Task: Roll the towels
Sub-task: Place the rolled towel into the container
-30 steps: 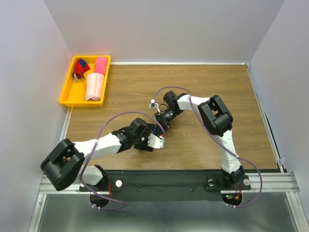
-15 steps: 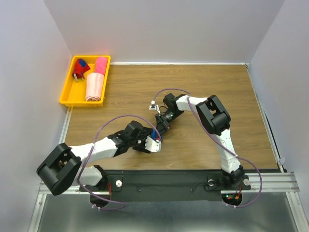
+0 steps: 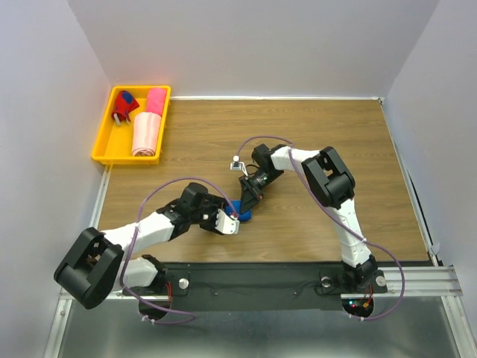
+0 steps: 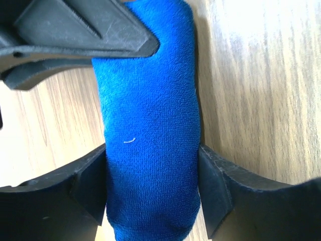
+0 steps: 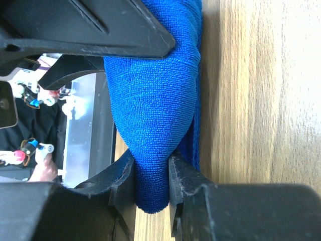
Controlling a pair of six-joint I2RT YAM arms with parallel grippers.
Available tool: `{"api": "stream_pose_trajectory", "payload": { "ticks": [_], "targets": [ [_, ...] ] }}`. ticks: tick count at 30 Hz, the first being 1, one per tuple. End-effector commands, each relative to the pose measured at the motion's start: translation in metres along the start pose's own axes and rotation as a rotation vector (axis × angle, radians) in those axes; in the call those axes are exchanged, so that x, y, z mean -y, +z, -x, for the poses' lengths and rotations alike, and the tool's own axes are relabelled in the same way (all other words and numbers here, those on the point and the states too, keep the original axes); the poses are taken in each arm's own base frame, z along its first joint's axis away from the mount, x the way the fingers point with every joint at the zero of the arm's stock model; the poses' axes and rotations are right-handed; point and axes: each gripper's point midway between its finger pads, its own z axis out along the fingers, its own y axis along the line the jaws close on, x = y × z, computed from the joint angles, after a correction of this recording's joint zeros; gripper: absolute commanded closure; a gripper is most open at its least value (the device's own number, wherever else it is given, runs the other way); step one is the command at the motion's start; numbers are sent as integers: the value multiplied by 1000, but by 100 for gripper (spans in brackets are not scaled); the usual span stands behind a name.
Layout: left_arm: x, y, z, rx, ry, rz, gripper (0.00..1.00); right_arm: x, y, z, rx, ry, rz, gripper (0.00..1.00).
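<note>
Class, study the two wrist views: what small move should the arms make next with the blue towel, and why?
Probably a short rolling turn of the bundle. The left gripper and right gripper both pinch the blue towel, bunched thick on the table, yet the right wrist view seems to show a flat layer loose beside it.

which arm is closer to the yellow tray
Left. The left arm lies off the tray's near right corner; the right arm is farther right. Both hold the blue towel.
</note>
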Motion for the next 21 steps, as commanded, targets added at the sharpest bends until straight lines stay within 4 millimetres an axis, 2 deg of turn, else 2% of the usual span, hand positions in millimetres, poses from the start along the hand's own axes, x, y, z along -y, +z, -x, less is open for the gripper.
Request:
{"api": "stream_pose_trajectory", "payload": {
  "ticks": [1,4,6,8,9,10,11,12,13,14,16,18,19,20,21],
  "targets": [
    [7,7,11,76,52,-44,29,55,1,-48,-192,-23,-179,99],
    [10,10,11,89,64,-58,29,56,1,-49,-200,-23,-179,99],
    [8,12,13,99,65,-67,35,56,3,-49,-207,-24,-180,99],
    [10,15,11,88,47,-88,65,56,3,-47,-208,-23,-183,98],
    [9,16,10,77,28,-95,95,56,1,-45,-206,-16,-192,95],
    [7,15,9,68,17,-94,100,56,-1,-42,-207,-17,-205,91],
    [7,14,8,54,-2,-95,100,56,-2,-40,-204,-14,-213,86],
    [9,11,6,34,-15,-110,100,53,-4,-34,-192,-4,-220,74],
    [11,8,6,25,-28,-125,100,52,-9,-29,-174,3,-225,68],
    [21,3,3,6,-74,-163,100,46,-15,-19,-151,-4,-233,58],
    [17,-5,9,6,-110,-152,100,40,-29,-1,-90,17,-238,44],
    [19,-12,9,-15,-191,-149,100,29,-45,19,-25,10,-240,13],
    [7,-18,12,-10,-226,-114,100,28,-63,30,25,33,-254,2],
    [9,-22,11,-17,-270,-125,100,17,-75,43,74,23,-242,0],
    [-3,-26,15,-13,-344,-105,100,16,-97,54,134,40,-255,0]
  ]
}}
